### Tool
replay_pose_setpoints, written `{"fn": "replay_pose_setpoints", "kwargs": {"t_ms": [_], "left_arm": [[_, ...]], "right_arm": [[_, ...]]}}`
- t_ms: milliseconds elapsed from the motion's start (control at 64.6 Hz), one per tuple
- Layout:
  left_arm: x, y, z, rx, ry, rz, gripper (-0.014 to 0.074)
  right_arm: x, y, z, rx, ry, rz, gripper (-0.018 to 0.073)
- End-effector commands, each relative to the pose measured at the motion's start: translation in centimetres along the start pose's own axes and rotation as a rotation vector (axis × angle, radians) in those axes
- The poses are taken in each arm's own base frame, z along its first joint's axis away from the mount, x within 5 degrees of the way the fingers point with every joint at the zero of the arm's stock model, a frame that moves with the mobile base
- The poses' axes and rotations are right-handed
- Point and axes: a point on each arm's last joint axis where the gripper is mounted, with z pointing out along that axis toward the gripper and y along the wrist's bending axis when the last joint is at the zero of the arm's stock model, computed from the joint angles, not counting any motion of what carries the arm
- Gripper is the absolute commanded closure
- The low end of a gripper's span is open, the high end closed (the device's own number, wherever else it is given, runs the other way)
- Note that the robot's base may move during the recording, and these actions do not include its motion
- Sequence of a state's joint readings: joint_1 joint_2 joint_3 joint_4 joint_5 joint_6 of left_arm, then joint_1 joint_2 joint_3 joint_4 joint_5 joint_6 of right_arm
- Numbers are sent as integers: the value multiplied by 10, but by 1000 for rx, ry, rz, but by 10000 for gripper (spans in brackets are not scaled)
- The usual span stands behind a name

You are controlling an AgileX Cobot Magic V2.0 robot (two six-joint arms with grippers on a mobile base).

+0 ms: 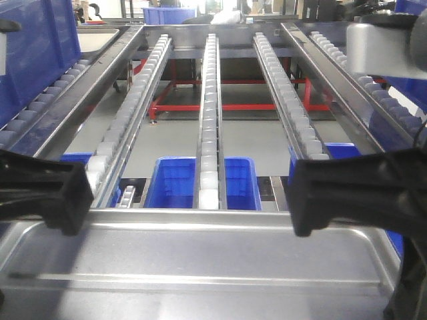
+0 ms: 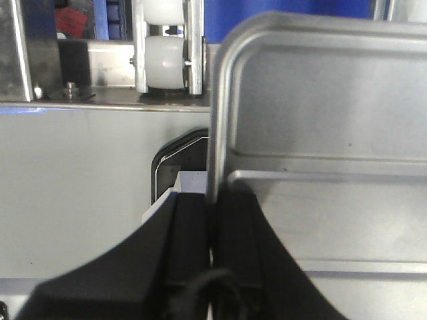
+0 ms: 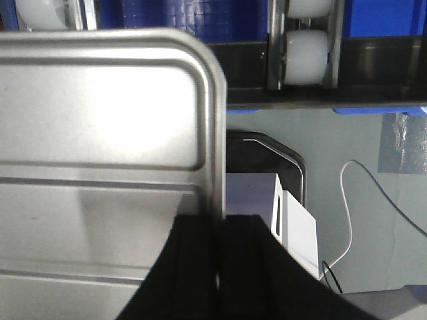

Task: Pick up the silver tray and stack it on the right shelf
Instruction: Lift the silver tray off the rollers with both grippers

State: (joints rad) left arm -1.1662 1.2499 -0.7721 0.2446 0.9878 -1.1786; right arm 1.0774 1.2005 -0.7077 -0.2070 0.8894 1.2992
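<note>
The silver tray point(image 1: 200, 263) fills the bottom of the front view, held level just before the right shelf's flat steel front bar point(image 1: 193, 216). My left gripper point(image 1: 67, 200) is shut on the tray's left rim and my right gripper point(image 1: 313, 200) on its right rim. In the left wrist view the black fingers point(image 2: 193, 227) pinch the rim of the tray point(image 2: 320, 100). The right wrist view shows my gripper point(image 3: 218, 233) clamped on the rim of the tray point(image 3: 100, 120), whose raised ridges show. Lanes of white rollers point(image 1: 209, 120) run away from the bar.
Blue bins point(image 1: 175, 181) sit under the rack's front end, with a red frame point(image 1: 233, 107) on the floor beyond. A blue crate point(image 1: 33, 47) stands on the left lane. A white box point(image 3: 293, 227) and a thin cable point(image 3: 353, 220) lie below the right gripper.
</note>
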Motion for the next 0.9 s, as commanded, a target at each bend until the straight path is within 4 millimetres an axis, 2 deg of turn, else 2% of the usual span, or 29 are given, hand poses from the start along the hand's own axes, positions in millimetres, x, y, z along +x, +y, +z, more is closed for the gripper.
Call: {"fn": "replay_pose_setpoints", "kwargs": {"t_ms": [0, 882], "left_arm": [[-3, -1, -11, 30, -38, -2, 689], [-3, -1, -11, 26, -39, -1, 689]], "right_arm": [[-5, 3, -10, -44, -46, -10, 500], [-5, 3, -10, -42, -45, -10, 501]]}}
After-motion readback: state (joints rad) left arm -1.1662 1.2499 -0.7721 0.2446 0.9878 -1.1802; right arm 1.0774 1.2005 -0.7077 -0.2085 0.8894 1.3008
